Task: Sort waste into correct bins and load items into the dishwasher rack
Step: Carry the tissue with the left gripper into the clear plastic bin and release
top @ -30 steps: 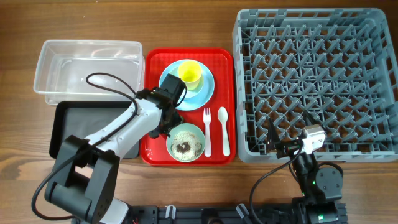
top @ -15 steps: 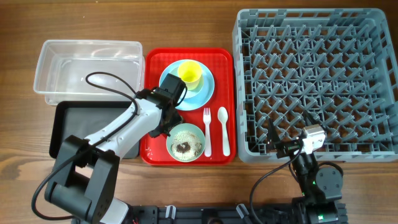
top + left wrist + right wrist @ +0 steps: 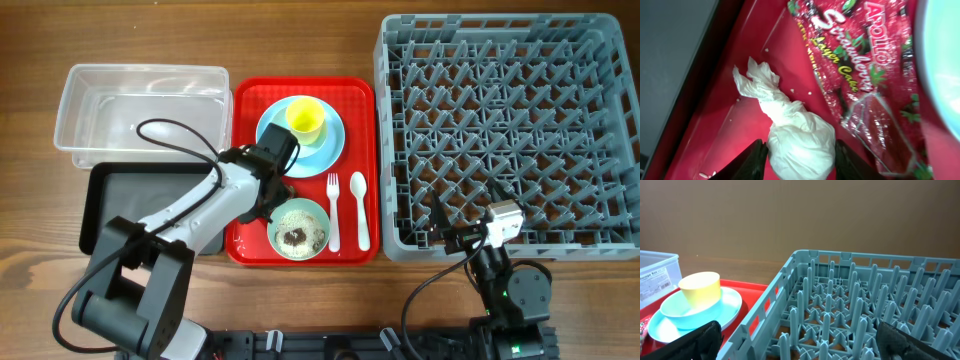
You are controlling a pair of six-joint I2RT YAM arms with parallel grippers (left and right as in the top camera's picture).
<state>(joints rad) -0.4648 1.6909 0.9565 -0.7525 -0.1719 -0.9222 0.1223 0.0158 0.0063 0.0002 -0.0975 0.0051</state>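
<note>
In the left wrist view my left gripper point(image 3: 799, 167) has a finger touching each side of the crumpled white tissue wad point(image 3: 790, 130), which lies on the red serving tray point(image 3: 715, 125). The red snack wrapper point(image 3: 855, 65) lies beside the wad, next to the light blue plate point(image 3: 945, 60). Overhead, my left gripper point(image 3: 260, 200) hides both. The yellow cup point(image 3: 305, 117) stands on the plate point(image 3: 325, 145). A pale green bowl point(image 3: 298, 228) holds rice scraps. The white fork point(image 3: 333, 210) and spoon point(image 3: 360, 205) lie beside it. My right gripper point(image 3: 805, 345) is open and empty at the rack's point(image 3: 510, 130) front edge.
The clear tub point(image 3: 140, 100) stands at the back left, with the black tray point(image 3: 105, 200) in front of it, both left of the red tray point(image 3: 250, 100). The left arm lies across the black tray. A pale blue-white bowl is in view.
My left gripper has shifted slightly down and left on the red tray. The right arm has not moved.
</note>
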